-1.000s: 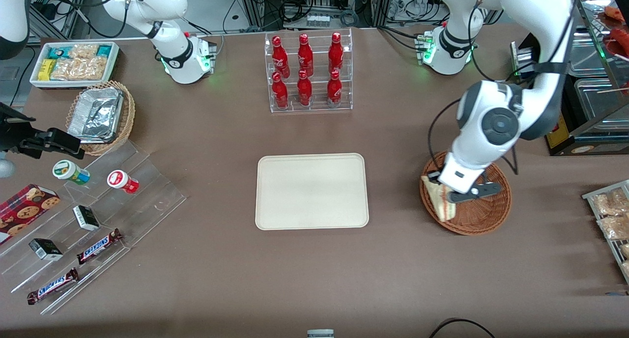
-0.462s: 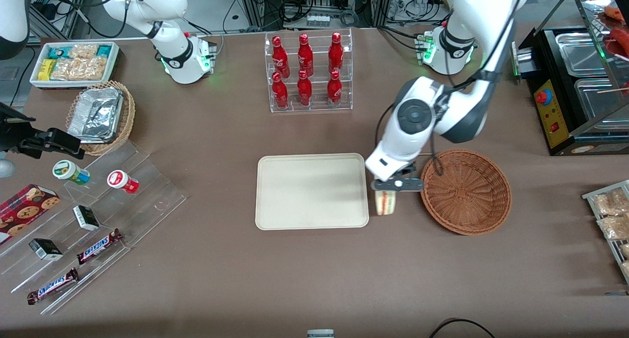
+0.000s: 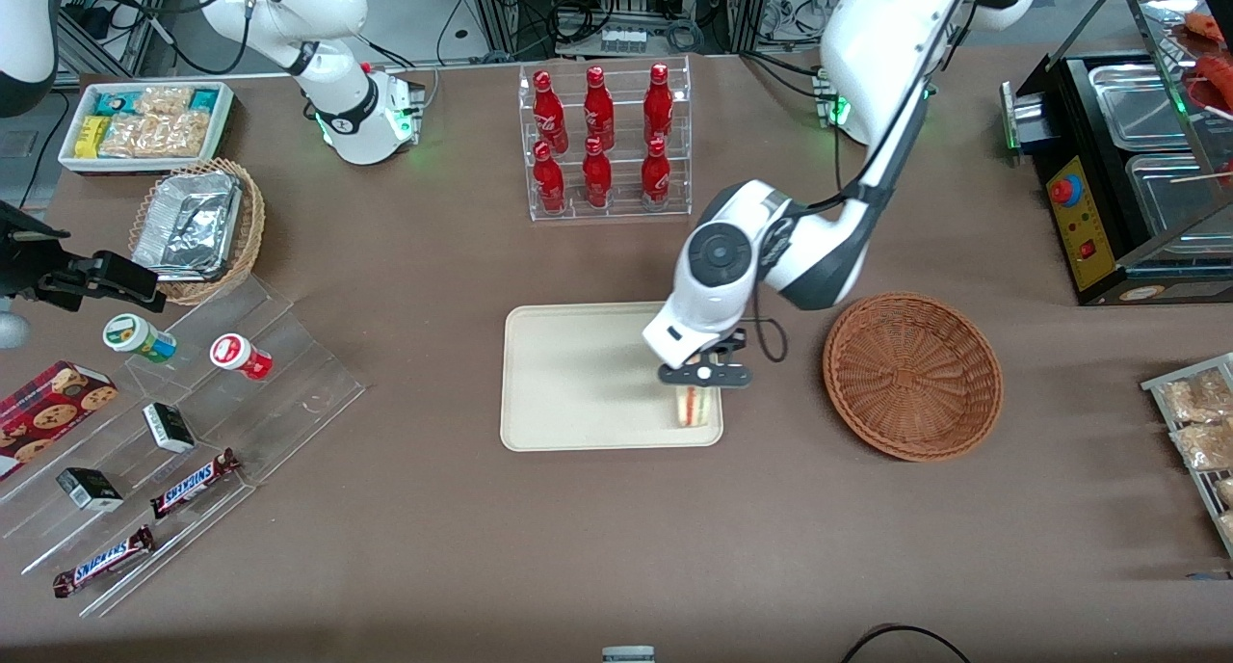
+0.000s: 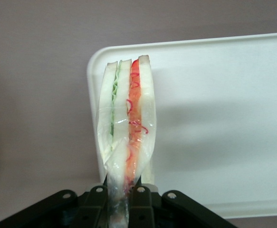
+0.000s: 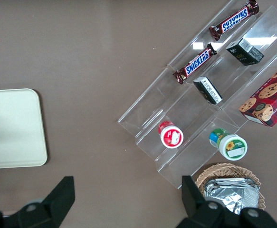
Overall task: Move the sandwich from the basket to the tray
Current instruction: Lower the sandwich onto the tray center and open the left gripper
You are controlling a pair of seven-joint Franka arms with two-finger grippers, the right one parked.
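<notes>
- Sandwich [image 4: 127,124] is pinched at one end between the closed fingers of the gripper [image 3: 703,376], its long axis roughly level.
- It is held just above the tray [image 3: 578,374], over the corner nearest the emptied basket [image 3: 912,375].
- Lowering is judged the move required.

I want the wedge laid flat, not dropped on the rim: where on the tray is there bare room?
The gripper holds the sandwich over the tray corner nearest the basket, close to the rim. The whole tray surface toward the parked arm's end is bare. Tightest spot is that corner edge.
</notes>
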